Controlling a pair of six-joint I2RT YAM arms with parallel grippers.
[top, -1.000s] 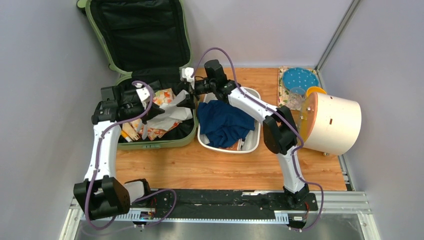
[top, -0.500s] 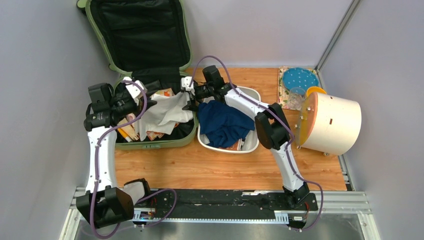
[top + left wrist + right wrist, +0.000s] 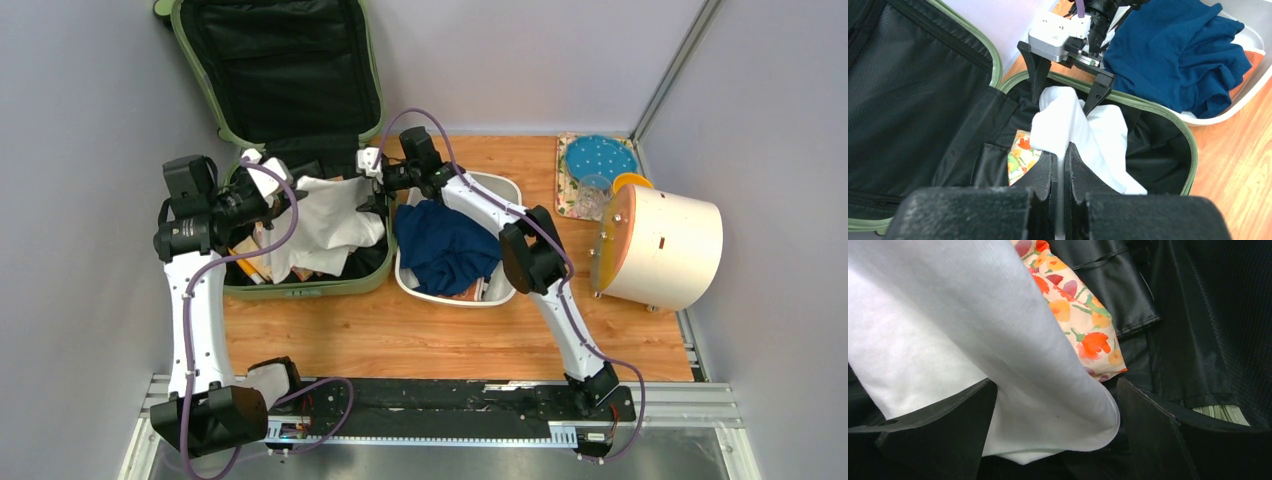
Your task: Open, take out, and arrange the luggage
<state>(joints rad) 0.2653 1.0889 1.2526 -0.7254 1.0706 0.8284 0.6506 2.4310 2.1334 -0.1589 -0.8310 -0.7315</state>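
Two claws: the left gripper (image 3: 1060, 152) is clenched on a fold of the white cloth (image 3: 1073, 130); the right gripper (image 3: 1065, 92) stands spread, one finger on either side of the same cloth, pinching nothing
Contact: in the right wrist view the cloth hangs between the spread fingers; I cannot tell whether either pad touches it
Luggage, place: the luggage (image 3: 300, 289) sits at the upper left of the top view, with its base on the wooden table (image 3: 400, 330) and its lid propped upright against the back wall
Luggage, look: sage-green hard shell with rounded corners, black fabric lining and a zip round the rim; it is open, with clothes heaped in the base
Contents: the white cloth lies on top with a floral cloth (image 3: 1073, 310) beneath it
Handling, shell: likely stiff, bulky and smooth enough to slip; the rim looks a surer hold than the curved face
Handling, contents: soft, light and limp; a pinch at a fold should lift a piece, though it may drag its neighbours along
Beside: a white tub (image 3: 505, 290) stands just right of the case, with a blue garment (image 3: 445, 245) inside
Stage: opened; unpacking seems partway done
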